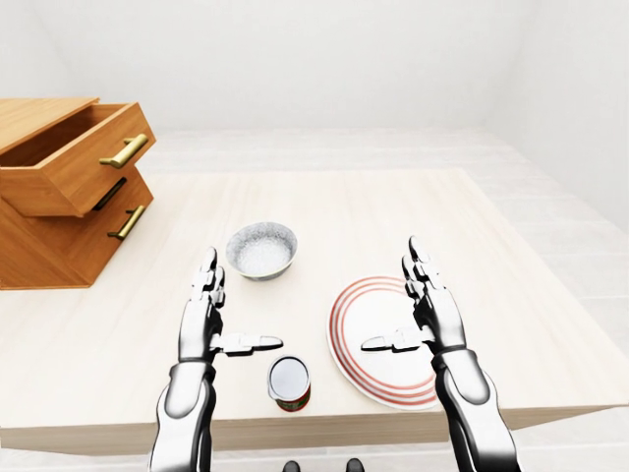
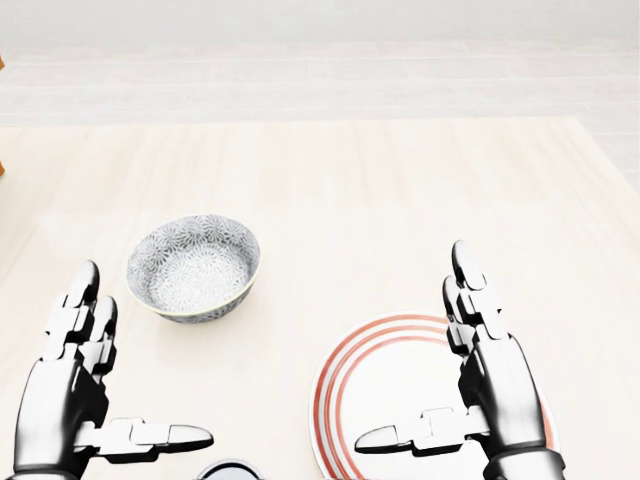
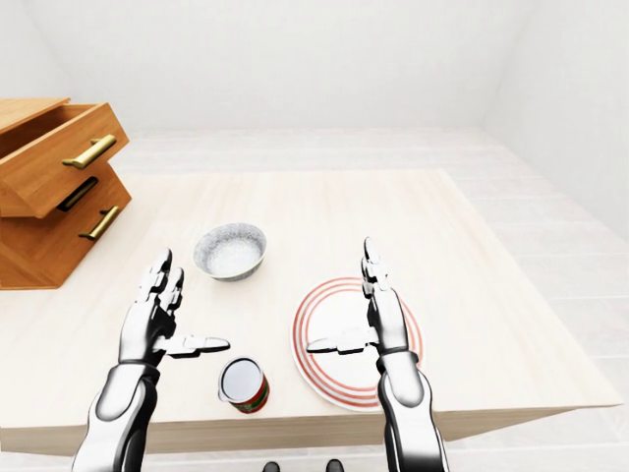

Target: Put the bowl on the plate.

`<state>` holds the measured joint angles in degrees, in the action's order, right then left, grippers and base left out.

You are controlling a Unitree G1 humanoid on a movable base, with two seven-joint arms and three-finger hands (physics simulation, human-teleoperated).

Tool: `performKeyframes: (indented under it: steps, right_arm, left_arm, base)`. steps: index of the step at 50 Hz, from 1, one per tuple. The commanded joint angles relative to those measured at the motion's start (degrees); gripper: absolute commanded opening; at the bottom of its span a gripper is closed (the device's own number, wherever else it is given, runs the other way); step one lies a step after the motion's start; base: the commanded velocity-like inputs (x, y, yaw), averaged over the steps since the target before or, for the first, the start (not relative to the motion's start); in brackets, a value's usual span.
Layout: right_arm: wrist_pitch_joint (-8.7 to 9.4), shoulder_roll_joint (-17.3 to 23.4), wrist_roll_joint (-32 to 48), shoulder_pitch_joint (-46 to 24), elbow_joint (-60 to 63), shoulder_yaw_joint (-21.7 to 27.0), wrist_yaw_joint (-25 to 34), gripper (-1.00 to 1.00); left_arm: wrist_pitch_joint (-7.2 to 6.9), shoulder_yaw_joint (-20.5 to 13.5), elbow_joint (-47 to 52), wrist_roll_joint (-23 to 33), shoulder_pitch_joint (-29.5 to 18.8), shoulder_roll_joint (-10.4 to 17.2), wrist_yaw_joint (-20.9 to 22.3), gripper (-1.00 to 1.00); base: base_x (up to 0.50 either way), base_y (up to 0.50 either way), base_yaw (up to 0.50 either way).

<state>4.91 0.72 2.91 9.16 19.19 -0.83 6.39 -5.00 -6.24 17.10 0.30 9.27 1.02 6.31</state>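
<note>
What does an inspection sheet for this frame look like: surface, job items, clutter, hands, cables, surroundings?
Surface: light wooden table, bare apart from the items below.
Job's things: patterned bowl sits upright and empty on the table, up and left of the red-ringed plate in the left-eye view; the two are apart, and nothing lies on the plate.
Clutter: can stands upright near the table's bottom edge, between the hands.
Grippers: left hand open, below the bowl, holding nothing; right hand open, over the plate, holding nothing.
Cables: nothing seen.
Surroundings: wooden drawer unit at the table's left with its top drawer pulled open; pale floor and white walls beyond.
</note>
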Motion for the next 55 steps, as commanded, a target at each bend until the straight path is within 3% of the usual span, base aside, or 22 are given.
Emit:
performKeyframes:
  steps: [1, 14, 21, 29, 49, 54, 55]
  right_arm:
    - [-0.80, -0.1, 0.4, -0.3, -0.9, -0.1, -0.2, 1.00]
    - [-1.30, -0.1, 0.0, -0.1, -1.0, 0.2, -0.2, 1.00]
    - [-1.87, 0.1, -0.3, 0.5, -0.8, 0.5, 0.0, 1.00]
    - [-2.43, 0.1, -0.8, 0.6, -1.2, 0.8, 0.4, 1.00]
    - [-2.57, 0.0, -0.7, 0.6, -1.4, 0.8, 0.5, 1.00]
    - [-2.71, 0.1, -0.8, 0.6, -1.3, 1.2, 0.3, 1.00]
    - [-2.62, 0.1, -0.9, 0.6, -0.9, 1.5, 0.2, 1.00]
  left_arm:
    - [0.00, -0.7, -1.1, -0.2, -0.8, 0.2, -0.2, 1.00]
    - [0.00, -1.0, -1.3, 0.1, -1.4, 0.4, -0.5, 1.00]
    - [0.00, -0.6, -3.9, 3.4, -3.6, 1.1, -2.4, 1.00]
    - [0.00, -1.6, -6.6, 3.0, -5.9, 1.8, -2.6, 1.00]
    - [0.00, -1.7, -6.9, 2.7, -6.0, 1.8, -2.6, 1.00]
    - [0.00, -0.9, -15.4, 8.1, -14.0, 3.8, -7.1, 1.00]
    - [0.00, -0.2, -19.0, 11.3, -17.1, 4.6, -9.7, 1.00]
  base:
    - [0.32, 0.00, 0.00]
    - [0.04, 0.00, 0.00]
    - [0.00, 0.00, 0.00]
    - [0.00, 0.00, 0.00]
    - [0.00, 0.00, 0.00]
    - [0.00, 0.00, 0.00]
    - [0.00, 0.00, 0.00]
